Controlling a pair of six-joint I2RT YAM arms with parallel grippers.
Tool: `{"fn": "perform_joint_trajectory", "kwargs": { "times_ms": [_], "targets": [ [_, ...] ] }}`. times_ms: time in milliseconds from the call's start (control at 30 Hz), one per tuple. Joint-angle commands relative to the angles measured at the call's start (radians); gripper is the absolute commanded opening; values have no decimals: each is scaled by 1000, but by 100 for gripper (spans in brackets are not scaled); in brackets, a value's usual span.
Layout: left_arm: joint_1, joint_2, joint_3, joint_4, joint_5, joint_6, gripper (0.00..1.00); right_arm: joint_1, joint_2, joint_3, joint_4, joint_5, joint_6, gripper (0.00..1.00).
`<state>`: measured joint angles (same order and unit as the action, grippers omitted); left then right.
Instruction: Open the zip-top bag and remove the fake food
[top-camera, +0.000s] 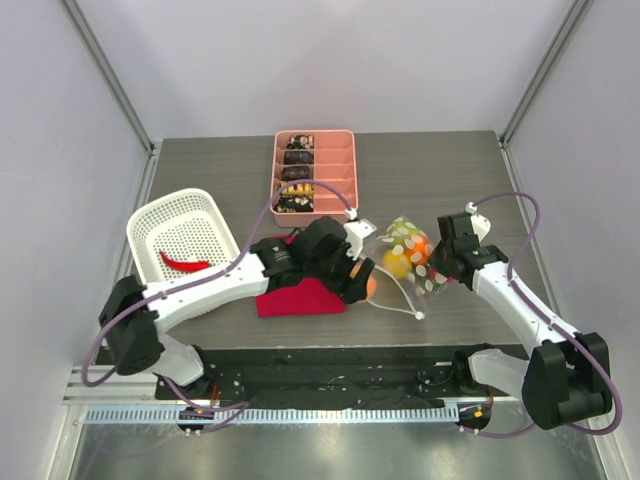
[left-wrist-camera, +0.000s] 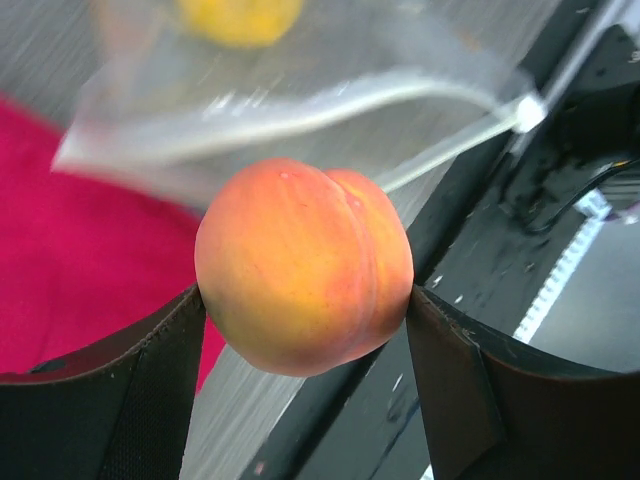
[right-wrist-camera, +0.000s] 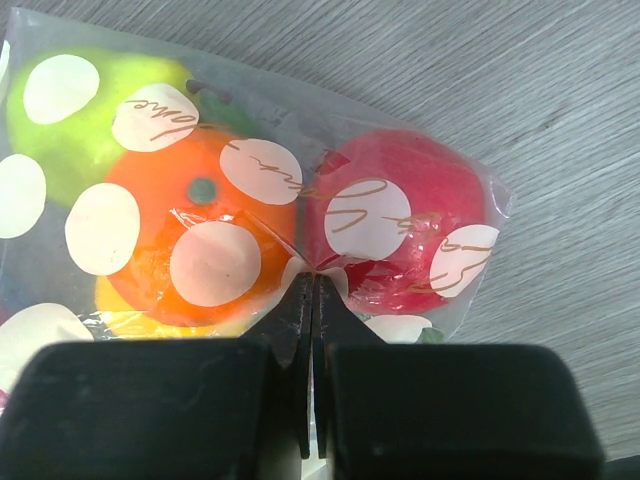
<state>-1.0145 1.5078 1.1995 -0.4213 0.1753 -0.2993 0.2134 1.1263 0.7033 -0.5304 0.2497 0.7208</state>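
Note:
The polka-dot zip-top bag (top-camera: 412, 252) lies mid-table with its mouth open toward the left arm; its clear film (left-wrist-camera: 330, 110) and white slider (left-wrist-camera: 527, 112) show behind the peach. My left gripper (top-camera: 362, 281) is shut on a peach (left-wrist-camera: 305, 265) just outside that mouth, above the table. My right gripper (right-wrist-camera: 310, 282) is shut on a pinch of the bag's film (right-wrist-camera: 300, 255) at its closed end. Inside the bag sit an orange (right-wrist-camera: 190, 235), a red apple (right-wrist-camera: 400, 215), a green fruit (right-wrist-camera: 90, 110) and a yellow fruit (left-wrist-camera: 240, 18). A red chili (top-camera: 185, 264) lies in the basket.
A white lattice basket (top-camera: 180, 225) stands at the left. A pink divided tray (top-camera: 335, 175) with dark and gold pieces sits at the back centre. A red cloth (top-camera: 298, 299) lies under the left arm, by the black front rail (top-camera: 330, 370).

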Motion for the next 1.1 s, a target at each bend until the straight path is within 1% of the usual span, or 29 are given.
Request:
{"fn": "perform_joint_trajectory", "kwargs": {
  "times_ms": [0,33,67,100,133,167,200,233,267,300,333,367,400,433,467,500,533,567,633,667,733,767,800,867,900,967,1000,1067],
  "targets": [
    [14,-217,-66,-165,-265,-26,0,-3,-34,56,15,4,-88,1],
    [25,-310,-84,-183,-314,-40,0,-3,-54,64,9,-12,-109,2],
    [39,-369,-101,-192,-363,-56,0,-3,-68,77,3,-24,-124,7],
    [62,-423,-116,-201,-476,-75,0,0,-82,84,0,-56,-136,12],
    [123,-531,-155,-206,-518,-110,0,0,-112,90,-3,-82,-161,18],
    [173,-579,-175,-214,-560,-130,0,1,-124,111,-9,-101,-172,28],
    [223,-622,-192,-221,-627,-155,0,23,-135,126,-22,-112,-181,32],
    [337,-689,-228,-227,-635,-164,0,36,-151,145,-49,-112,-204,38],
    [388,-705,-242,-235,-648,-169,0,58,-152,186,-63,-113,-221,52],
    [437,-715,-259,-244,-661,-178,0,79,-146,212,-84,-115,-236,58],
    [546,-712,-287,-247,-649,-205,0,133,-139,238,-129,-119,-266,62],
    [594,-689,-304,-246,-631,-221,0,161,-122,284,-147,-121,-277,75],
    [647,-673,-320,-235,-605,-236,0,188,-111,303,-163,-128,-288,79],
    [684,-657,-343,-211,-553,-250,0,251,-100,324,-196,-132,-299,82],
    [759,-611,-389,-186,-539,-283,0,280,-85,353,-213,-124,-314,85],
    [801,-588,-397,-163,-501,-319,1,320,-80,366,-226,-106,-322,87],
    [839,-563,-405,-148,-452,-339,0,354,-70,378,-259,-84,-330,88],
    [876,-534,-425,-133,-416,-381,0,427,-62,399,-275,-25,-340,89],
    [886,-512,-445,-102,-427,-414,0,495,-28,423,-336,40,-345,90],
    [886,-508,-465,-93,-442,-431,0,565,-17,442,-358,99,-350,91],
    [887,-492,-479,-67,-454,-439,1,627,33,456,-417,155,-347,92],
    [887,-488,-486,-65,-465,-442,7,677,50,459,-434,202,-343,92],
    [887,-483,-492,-66,-474,-455,23,708,73,461,-465,239,-328,92],
    [887,-485,-502,-62,-485,-460,48,756,78,450,-468,270,-323,94],
    [887,-497,-508,-63,-485,-472,70,777,72,447,-465,276,-311,94],
    [887,-512,-505,-65,-479,-477,87,779,67,426,-454,281,-308,94],
    [887,-523,-500,-71,-467,-475,100,779,67,420,-445,273,-313,95],
    [887,-537,-479,-86,-444,-457,100,779,79,400,-439,293,-311,95]
  ]
}}
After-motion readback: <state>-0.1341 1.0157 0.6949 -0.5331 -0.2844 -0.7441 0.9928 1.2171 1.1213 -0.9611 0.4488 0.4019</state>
